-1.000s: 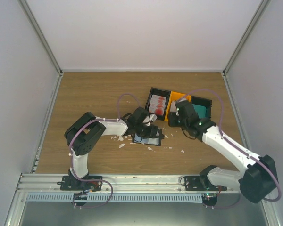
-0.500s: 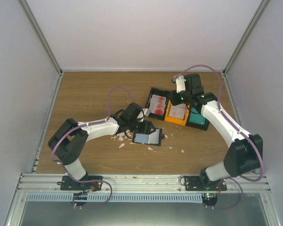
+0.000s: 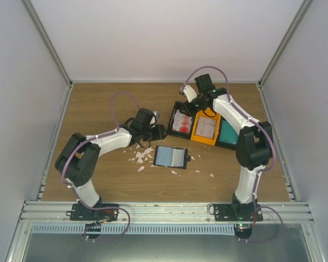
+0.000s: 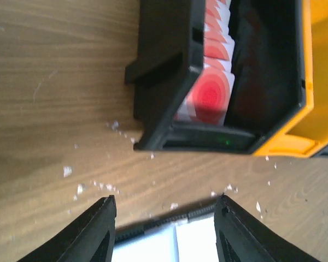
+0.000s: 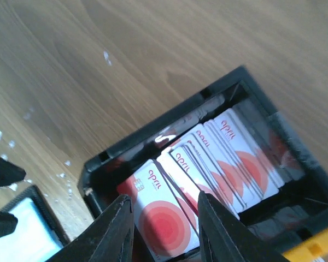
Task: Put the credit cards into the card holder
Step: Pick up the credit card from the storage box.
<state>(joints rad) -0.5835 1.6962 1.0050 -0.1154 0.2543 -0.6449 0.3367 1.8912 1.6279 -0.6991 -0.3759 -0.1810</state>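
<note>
Above the black bin (image 4: 169, 49): right gripper (image 5: 164, 199) narrowly parted, empty, over red-and-white cards (image 5: 229, 158) | beside bin: left gripper (image 4: 165, 202) wide, empty | near bin: wallet (image 3: 170, 157) lying open

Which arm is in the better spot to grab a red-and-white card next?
Right, probably. The right gripper hangs open just above the red-and-white cards in the black bin. The left gripper sits outside that bin, nearer the card holder.
</note>
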